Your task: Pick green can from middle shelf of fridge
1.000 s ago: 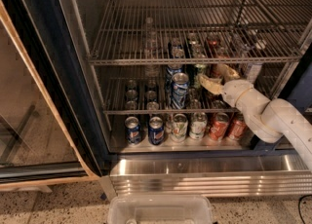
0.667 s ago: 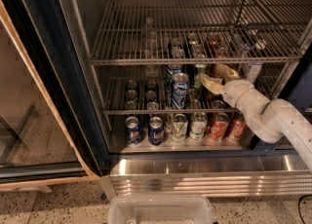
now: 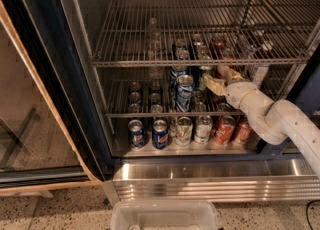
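Observation:
The fridge [image 3: 60,74] stands open with its wire racks in view. The middle shelf [image 3: 150,114] holds several cans. The dark green can [image 3: 203,73] stands on it right of centre, just behind and right of a blue-and-silver can [image 3: 184,93]. My gripper [image 3: 216,78] reaches in from the right at the level of this shelf, right beside the green can. Its two pale fingers [image 3: 212,85] stand apart, open, with nothing held. My white arm [image 3: 270,116] hides the cans behind it.
The upper wire rack [image 3: 200,62] lies just above the gripper and is empty. The fridge floor carries a front row of blue, white-and-green and red cans [image 3: 160,133]. The glass door [image 3: 25,124] hangs open at the left. A white bin [image 3: 165,215] sits below the ribbed steel base.

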Motion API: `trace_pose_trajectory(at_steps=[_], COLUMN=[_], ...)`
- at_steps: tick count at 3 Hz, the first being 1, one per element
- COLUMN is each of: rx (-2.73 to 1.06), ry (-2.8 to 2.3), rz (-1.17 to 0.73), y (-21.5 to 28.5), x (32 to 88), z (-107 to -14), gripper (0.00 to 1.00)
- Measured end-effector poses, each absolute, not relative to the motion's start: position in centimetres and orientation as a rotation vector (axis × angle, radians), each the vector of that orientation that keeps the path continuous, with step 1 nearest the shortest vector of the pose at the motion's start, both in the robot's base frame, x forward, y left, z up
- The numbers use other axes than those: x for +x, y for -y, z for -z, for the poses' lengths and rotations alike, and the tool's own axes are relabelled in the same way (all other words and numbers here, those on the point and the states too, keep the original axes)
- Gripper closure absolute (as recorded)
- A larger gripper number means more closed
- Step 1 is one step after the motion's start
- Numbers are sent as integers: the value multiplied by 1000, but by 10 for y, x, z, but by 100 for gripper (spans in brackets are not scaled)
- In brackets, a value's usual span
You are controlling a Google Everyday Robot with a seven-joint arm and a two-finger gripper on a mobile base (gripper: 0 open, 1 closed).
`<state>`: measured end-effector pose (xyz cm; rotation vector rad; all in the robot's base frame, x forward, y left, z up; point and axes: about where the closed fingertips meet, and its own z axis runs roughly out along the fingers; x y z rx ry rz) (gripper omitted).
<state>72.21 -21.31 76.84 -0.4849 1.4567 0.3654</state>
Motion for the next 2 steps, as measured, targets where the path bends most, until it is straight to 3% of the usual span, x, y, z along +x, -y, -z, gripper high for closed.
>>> trace_pose_trajectory(at_steps=[2], rx=[-510], ry=[-1479], rz=[-407], y=[192], x=[730], z=[-756], gripper=[43])
